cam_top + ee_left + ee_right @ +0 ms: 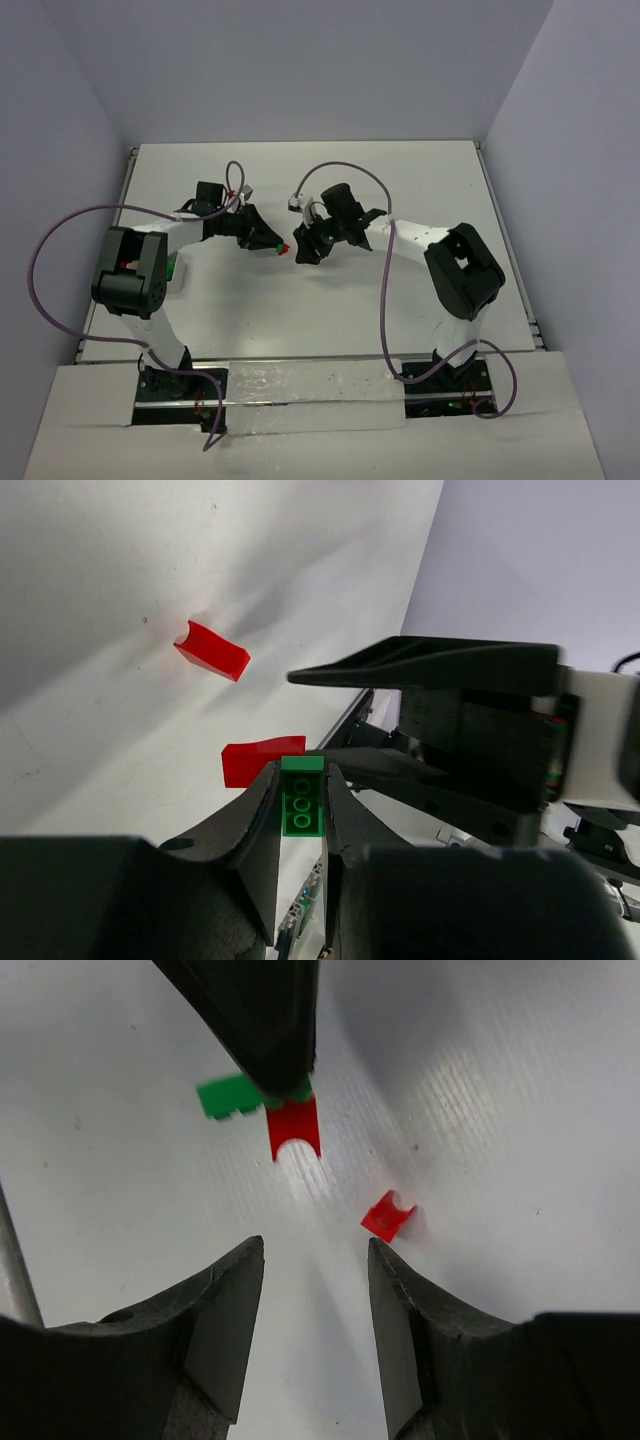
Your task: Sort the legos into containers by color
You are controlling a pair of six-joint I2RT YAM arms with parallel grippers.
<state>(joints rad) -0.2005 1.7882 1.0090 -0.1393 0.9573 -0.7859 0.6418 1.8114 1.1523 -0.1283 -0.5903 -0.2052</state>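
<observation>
Holding the two-colour pair well above the table (520, 1110), as far as I can judge, I am keeping the left gripper (268, 241) clamped on the green brick (302, 805). Its long axis is running out along the fingers toward their tips. The red brick (294, 1126) is sticking off the far end of the green one, and that is the relation I am weighing. From the right gripper (315, 1250) it is lying straight ahead, a touch left of the middle of the gap, its notched underside facing the jaws.

The right gripper is standing released, jaws apart with nothing between them, near the pair but not touching it. That is making it the free hand for pulling red off green. I am reckoning it needs to go forward and close across the red brick alone, without nudging the left fingertips.

A loose red brick (388, 1214) is lying tilted on the table, just ahead of the right-hand finger and apart from the pair. The table is showing plain white, faintly ribbed up close, and grey walls (300, 70) are closing in three sides.
</observation>
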